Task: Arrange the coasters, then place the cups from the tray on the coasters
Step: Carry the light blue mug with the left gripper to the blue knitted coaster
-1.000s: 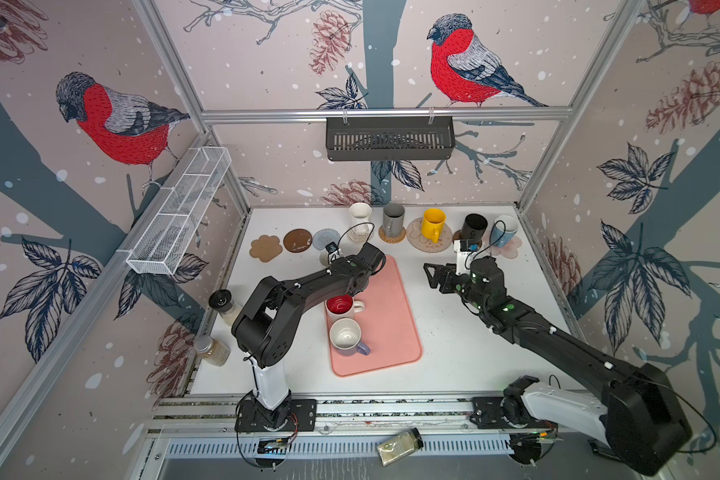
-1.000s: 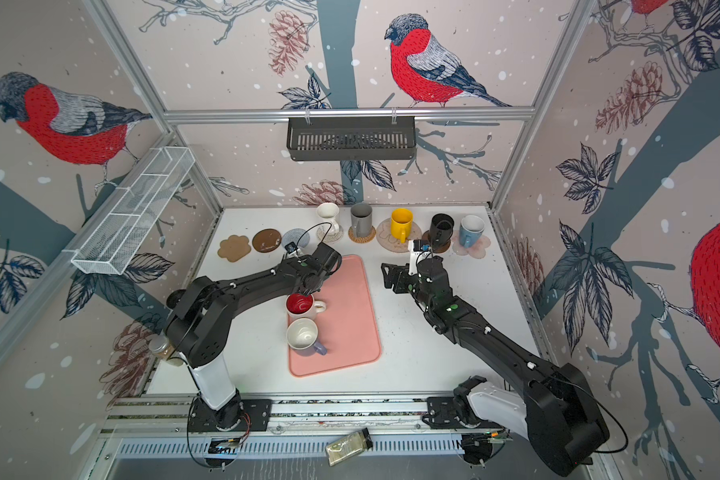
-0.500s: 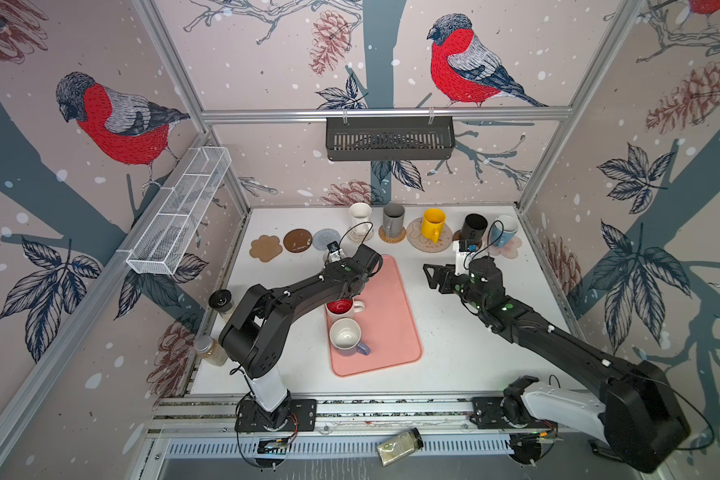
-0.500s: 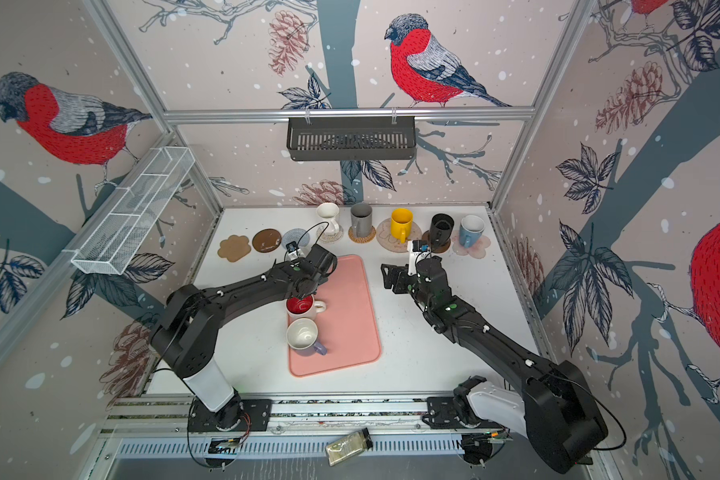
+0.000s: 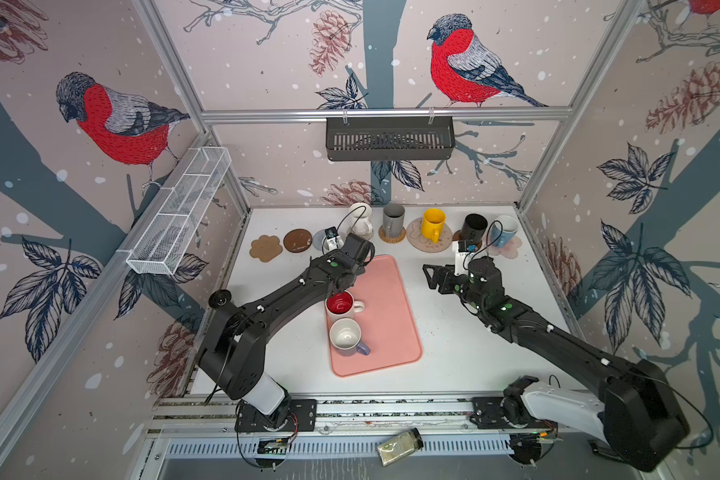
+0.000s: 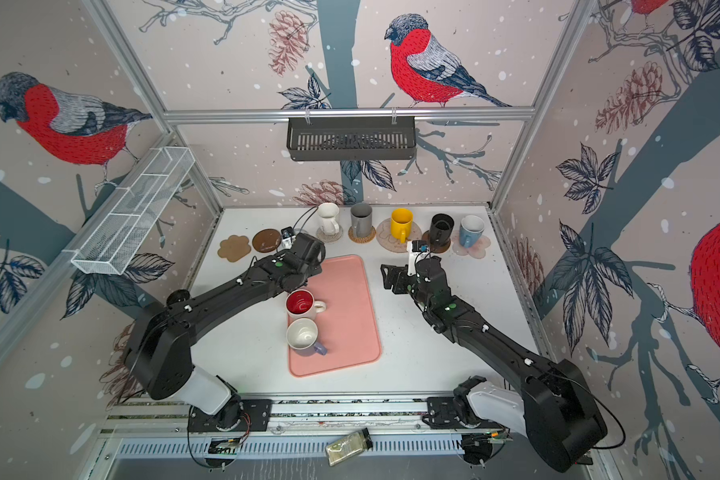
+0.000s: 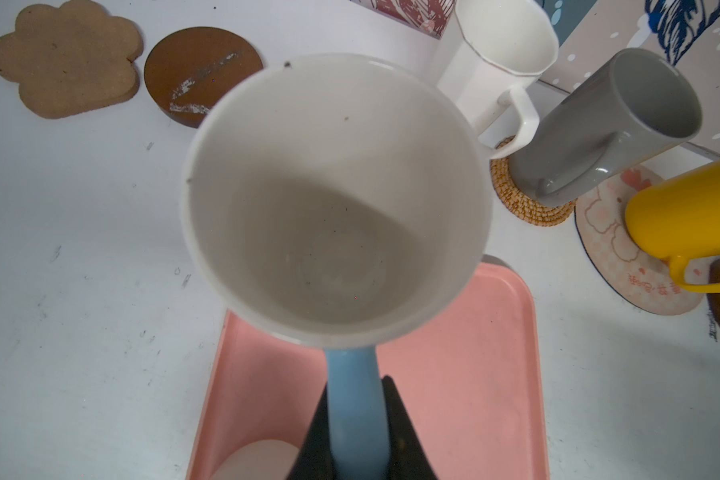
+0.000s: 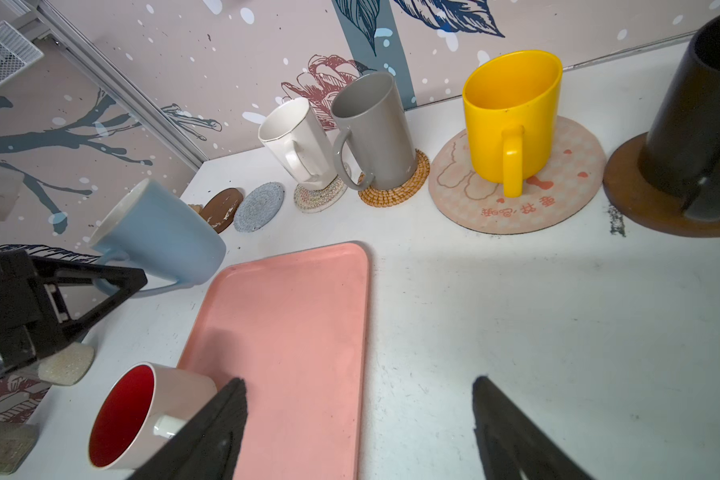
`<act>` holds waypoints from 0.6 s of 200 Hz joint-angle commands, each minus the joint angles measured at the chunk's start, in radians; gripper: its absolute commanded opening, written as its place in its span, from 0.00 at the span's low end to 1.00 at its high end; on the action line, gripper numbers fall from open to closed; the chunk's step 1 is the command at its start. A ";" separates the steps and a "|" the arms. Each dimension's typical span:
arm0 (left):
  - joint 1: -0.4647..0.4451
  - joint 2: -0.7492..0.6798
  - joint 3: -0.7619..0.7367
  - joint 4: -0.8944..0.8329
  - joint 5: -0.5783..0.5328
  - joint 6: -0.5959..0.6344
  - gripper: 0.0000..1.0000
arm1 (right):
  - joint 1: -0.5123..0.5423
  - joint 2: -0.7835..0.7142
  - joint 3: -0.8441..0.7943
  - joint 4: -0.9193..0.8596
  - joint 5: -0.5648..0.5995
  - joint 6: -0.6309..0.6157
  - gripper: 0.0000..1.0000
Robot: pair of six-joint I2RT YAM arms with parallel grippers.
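My left gripper (image 7: pixel 356 399) is shut on the handle of a light blue cup (image 7: pixel 333 199), held tilted above the far left corner of the pink tray (image 5: pixel 391 316). The paw coaster (image 5: pixel 265 248), a brown disc (image 5: pixel 297 240) and a blue-grey round (image 8: pixel 259 206) lie bare behind it. On the tray stand a red-inside cup (image 5: pixel 341 305) and a lavender cup (image 5: pixel 348 336). White (image 5: pixel 360 220), grey (image 5: pixel 393 222), yellow (image 5: pixel 432 224), black (image 5: pixel 472 228) and blue (image 5: pixel 503 230) cups stand on coasters along the back. My right gripper (image 5: pixel 431 276) hangs open and empty right of the tray.
A black-lidded jar (image 5: pixel 220 298) stands at the table's left edge, and another jar (image 5: pixel 400 446) lies on the front rail. A wire basket (image 5: pixel 179 220) hangs on the left wall and a black shelf (image 5: pixel 389 137) on the back wall.
My left arm has lifted the light blue cup higher. The right arm has not moved.
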 commanded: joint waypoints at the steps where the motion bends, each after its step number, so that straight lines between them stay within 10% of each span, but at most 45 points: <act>1: 0.041 -0.052 0.010 0.042 0.043 0.116 0.00 | 0.001 -0.009 0.002 0.021 0.015 -0.004 0.85; 120: 0.289 0.043 0.136 0.132 0.271 0.396 0.00 | 0.030 -0.094 -0.002 0.011 -0.015 -0.010 0.99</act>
